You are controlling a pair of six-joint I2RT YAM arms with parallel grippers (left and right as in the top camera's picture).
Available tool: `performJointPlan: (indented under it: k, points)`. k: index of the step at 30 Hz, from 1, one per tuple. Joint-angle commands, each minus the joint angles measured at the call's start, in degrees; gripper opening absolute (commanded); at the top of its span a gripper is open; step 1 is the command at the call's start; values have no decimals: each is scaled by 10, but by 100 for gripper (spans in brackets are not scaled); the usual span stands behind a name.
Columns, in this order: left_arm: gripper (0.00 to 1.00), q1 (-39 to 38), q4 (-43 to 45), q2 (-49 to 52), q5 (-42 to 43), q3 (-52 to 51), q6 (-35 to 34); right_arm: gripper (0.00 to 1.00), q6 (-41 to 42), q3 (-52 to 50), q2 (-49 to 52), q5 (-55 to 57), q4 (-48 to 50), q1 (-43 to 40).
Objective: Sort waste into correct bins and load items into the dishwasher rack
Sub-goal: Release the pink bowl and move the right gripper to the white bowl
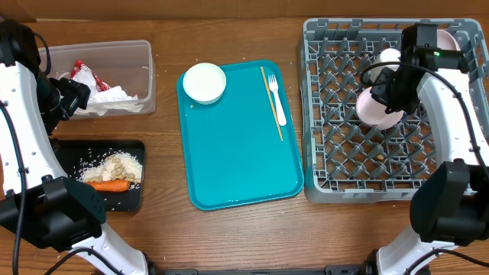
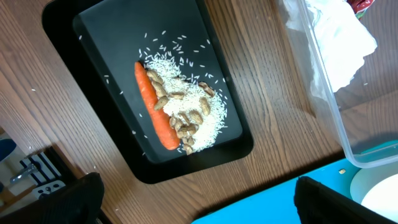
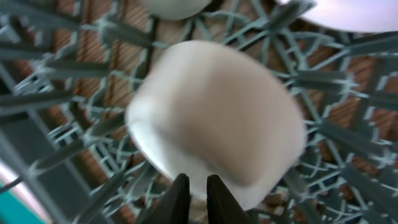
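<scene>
My right gripper hangs over the grey dishwasher rack, its fingers drawn almost together at the near edge of a white bowl that lies tilted on the pegs. Both fingertips show in front of the bowl and nothing is visibly clamped. A white cup and a white plate also sit in the rack. Another white bowl and a pale fork lie on the teal tray. My left gripper is open above the table beside the black tray, which holds the carrot, white rice and peanuts.
The clear tub at the back left holds crumpled napkins and a red wrapper. A thin wooden stick lies next to the fork. The rack's tall pegs surround the right gripper.
</scene>
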Motion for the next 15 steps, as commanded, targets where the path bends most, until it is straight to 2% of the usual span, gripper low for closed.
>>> performJointPlan:
  k: [1, 15]
  points:
    - [100, -7, -1, -16, 1, -1, 2, 15, 23, -4, 1, 52, 19, -15]
    - [100, -6, -1, -16, 1, -1, 2, 13, 22, -6, 1, 49, 31, -33]
